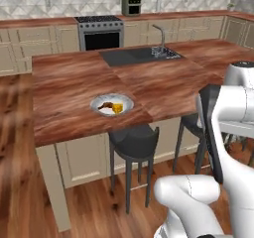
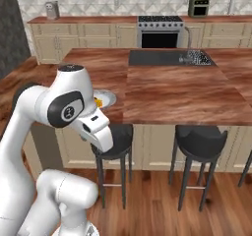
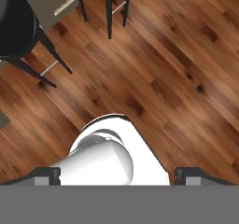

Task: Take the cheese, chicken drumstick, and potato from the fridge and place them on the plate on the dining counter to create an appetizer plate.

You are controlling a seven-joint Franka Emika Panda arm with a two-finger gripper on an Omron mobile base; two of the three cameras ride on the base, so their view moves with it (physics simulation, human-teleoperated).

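jaws: wide apart, empty, tips [image 3: 119,174] aimed down at the wood floor [image 3: 177,78]
plate [image 1: 126,101]: near the surface's front edge, holding cheese [image 1: 117,108] and drumstick [image 1: 105,105]

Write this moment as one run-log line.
plate: on dining counter | on plate: cheese, chicken drumstick | gripper: open, empty

The plate [image 1: 112,104] sat near the front edge of the dining counter [image 1: 74,83], with the cheese [image 1: 117,108] and chicken drumstick [image 1: 105,105] side by side on it. A stool [image 1: 134,142] stood below; the sink [image 1: 139,56] lay behind.
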